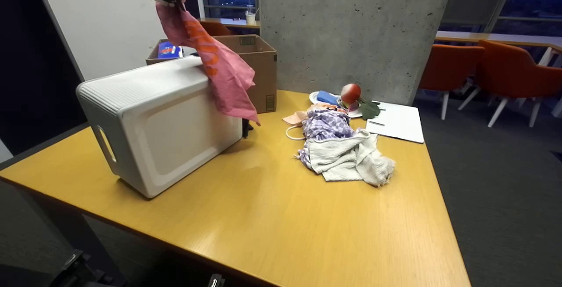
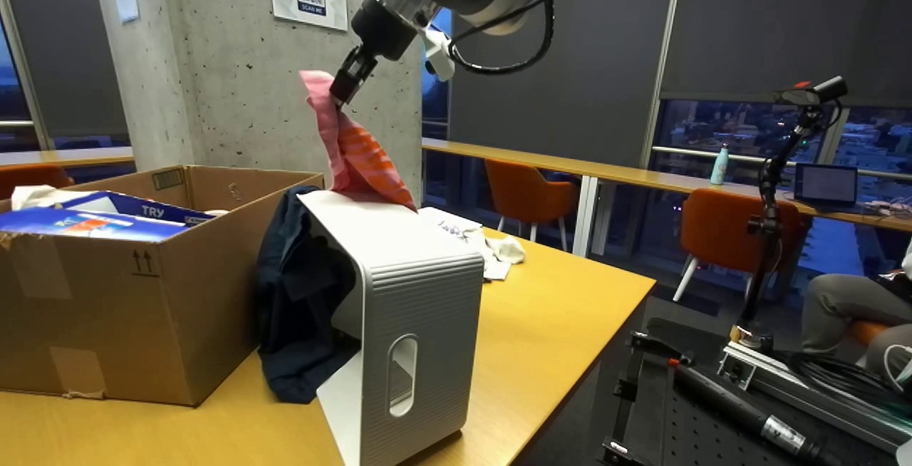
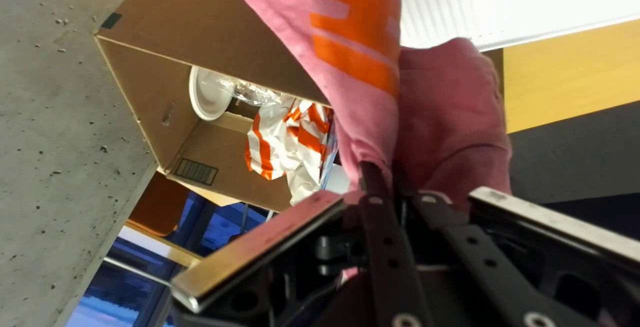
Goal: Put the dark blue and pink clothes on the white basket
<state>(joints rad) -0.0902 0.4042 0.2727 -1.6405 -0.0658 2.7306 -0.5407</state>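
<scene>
The gripper [image 2: 342, 97] is holding the pink cloth [image 1: 230, 83], jaws clamping on a bunched-up bit of it, and the wrist view is showing that pretty well. The cloth is dangling from there, orange print and all, and its lower end is hanging past the upper edge of the basket [image 2: 431, 302], in front of the base in an exterior view. How much of it is actually resting on top, I'm not able to tell.

The basket is lying on its side on the table [image 1: 263, 217], mouth facing the box [image 2: 221, 302]. The dark blue cloth [image 2: 299, 309] is spilling out of that mouth, part of it sitting inside, the rest bunching between basket and box.

Well apart from all that, a purple cloth [image 1: 327, 124] and a white cloth [image 1: 351, 157] are lying heaped together, the white one overlapping the purple. A white board [image 1: 399, 122] is lying near them. Over in the box, a striped wrapper [image 3: 300, 132] is sitting all crumpled.
</scene>
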